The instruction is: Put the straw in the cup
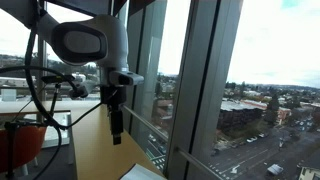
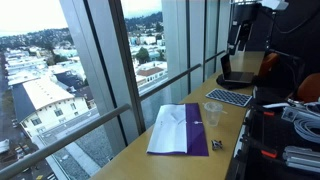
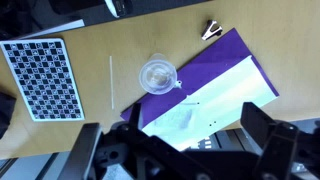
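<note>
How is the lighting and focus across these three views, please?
In an exterior view the arm is backlit and dark, the sky washed out; in an exterior view the cup is evenly daylit; wrist view: straw thin but visible, gripper dark and blurred.

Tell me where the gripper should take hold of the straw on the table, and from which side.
Probably the middle of the straw, coming straight down from above and closing across its thin width. It lies flat on the table, too low for a side approach. It sits apart from the clear cup and the checkerboard card, so both sides look free.
</note>
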